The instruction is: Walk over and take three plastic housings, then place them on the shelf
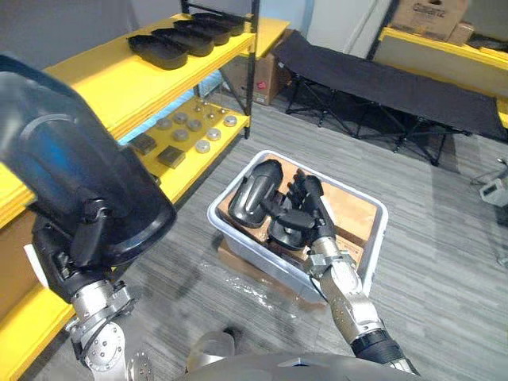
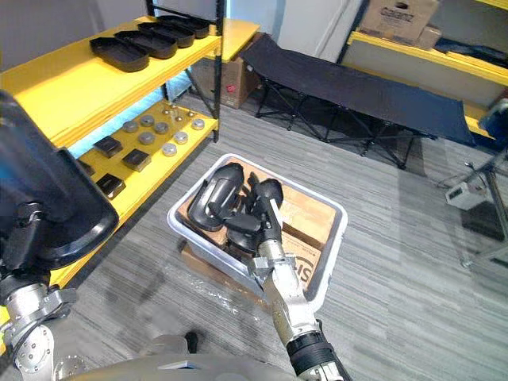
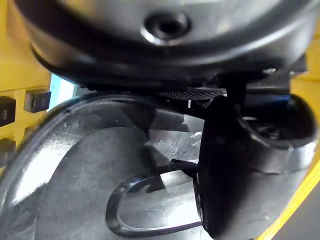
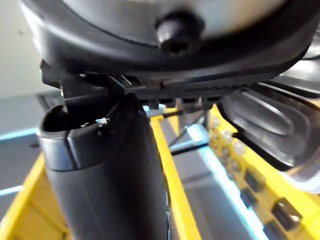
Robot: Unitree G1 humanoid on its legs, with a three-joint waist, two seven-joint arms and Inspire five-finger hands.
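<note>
Close by on the left, grips a large black housing (image 1: 71,171) in the left hand (image 1: 70,252), thumb (image 3: 220,165) curled over its rim. Holds it raised high on a bent arm, beside the yellow shelf (image 1: 119,87).

Lower right, reaches the right hand (image 1: 309,208) forward and nearly level on an almost straight forearm above the pale bin (image 1: 373,238) on the floor. Fingers (image 1: 305,189) stretched nearly flat, clasping nothing, free in the air above the heap inside.

Within that bin, at least two housings: one leaning housing (image 1: 255,190), one low housing (image 1: 284,232) below the hand.

Further off, on the shelf's top board, a row of four housings (image 1: 184,38). On the board below, round metal discs (image 1: 194,131) and dark blocks (image 1: 171,156), too small to count surely.

Farthest, one black folding cot (image 1: 389,87) and cardboard boxes (image 1: 429,17).
</note>
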